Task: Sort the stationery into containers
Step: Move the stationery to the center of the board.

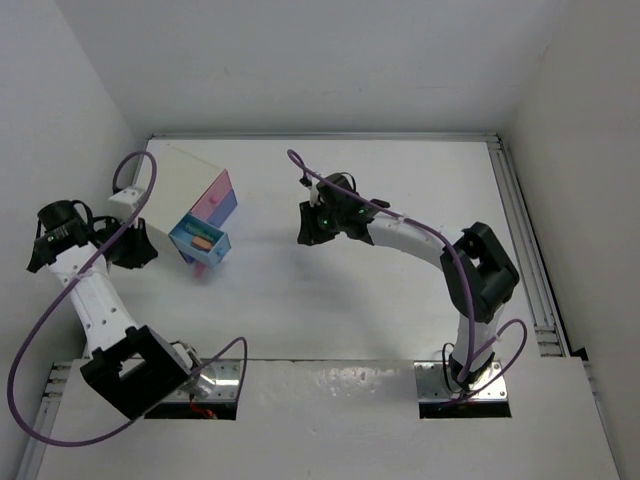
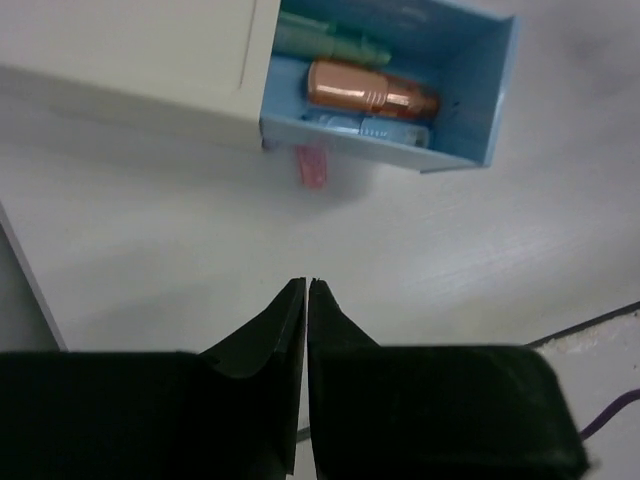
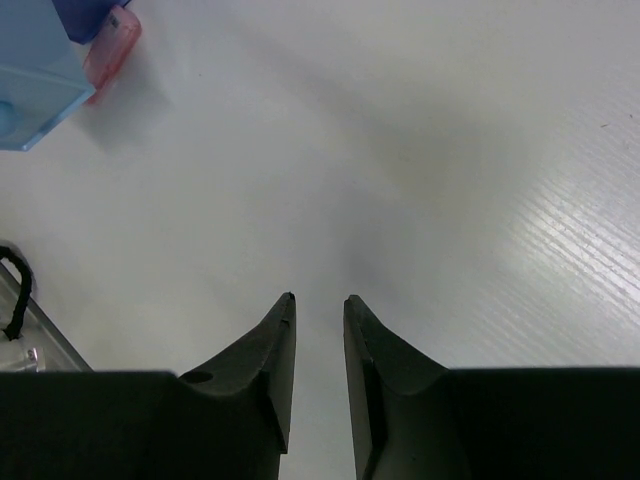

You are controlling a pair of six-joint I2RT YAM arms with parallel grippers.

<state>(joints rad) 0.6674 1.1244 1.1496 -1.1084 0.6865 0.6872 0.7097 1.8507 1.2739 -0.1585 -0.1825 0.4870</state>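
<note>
A blue container (image 2: 480,90) stands open beside a white box (image 2: 130,50). Inside it lie a green marker (image 2: 330,40), an orange marker (image 2: 370,90) and a light-blue piece (image 2: 370,128). From above, the blue container (image 1: 200,242) shows the orange piece inside. A small pink piece (image 2: 312,165) lies on the table under the container's edge, and the same pink piece (image 3: 110,50) sits by the blue container (image 3: 30,80) in the right wrist view. My left gripper (image 2: 307,282) is shut and empty, short of the container. My right gripper (image 3: 318,298) stands slightly open over bare table, holding nothing.
The white box (image 1: 180,180) at the back left shows pink and blue faces (image 1: 218,198) towards the middle. My left gripper (image 1: 135,245) is left of the container and my right gripper (image 1: 310,225) is right of it. Walls enclose the table, and a rail (image 1: 525,250) runs along its right side.
</note>
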